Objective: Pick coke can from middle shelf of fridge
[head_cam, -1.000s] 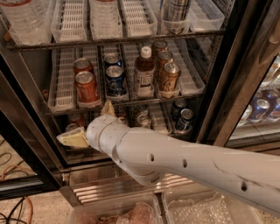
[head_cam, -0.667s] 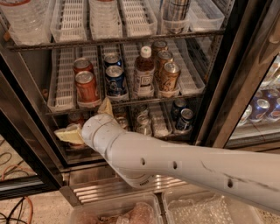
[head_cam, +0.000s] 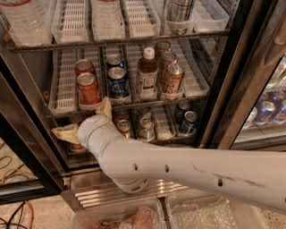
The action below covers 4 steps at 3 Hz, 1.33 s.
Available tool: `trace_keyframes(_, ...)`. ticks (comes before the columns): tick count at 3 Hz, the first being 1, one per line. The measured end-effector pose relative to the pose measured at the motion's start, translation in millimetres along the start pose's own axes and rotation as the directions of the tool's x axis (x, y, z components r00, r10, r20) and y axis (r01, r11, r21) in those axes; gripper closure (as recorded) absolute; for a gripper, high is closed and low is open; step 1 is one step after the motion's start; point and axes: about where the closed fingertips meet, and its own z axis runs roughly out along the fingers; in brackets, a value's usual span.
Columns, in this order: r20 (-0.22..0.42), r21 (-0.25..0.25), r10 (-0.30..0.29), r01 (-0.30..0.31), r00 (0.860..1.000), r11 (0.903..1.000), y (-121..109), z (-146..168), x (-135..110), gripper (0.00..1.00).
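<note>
The coke can is red with a silver top and stands at the front of a left lane on the middle shelf of the fridge. A second red can stands right behind it. My gripper is just below and in front of the front coke can, at the shelf's front edge. It is open and empty. One tan finger points up beside the can's lower right. The other finger points left, below the shelf. My white arm hides part of the lower shelf.
Right of the red cans stand two blue cans, a bottle and brown-gold cans. The top rack holds a can and clear bottles. The lower rack holds small cans. Below are the ribbed steel base and plastic bins.
My arm and gripper have shifted a little left, closer under the front red can. The cans have not moved.
</note>
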Motion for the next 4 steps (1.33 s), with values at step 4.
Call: trace_keyframes(4, 0.087, 0.005, -0.011, 0.011, 0.996, 0.9999, -1, 20, -23, 0.09)
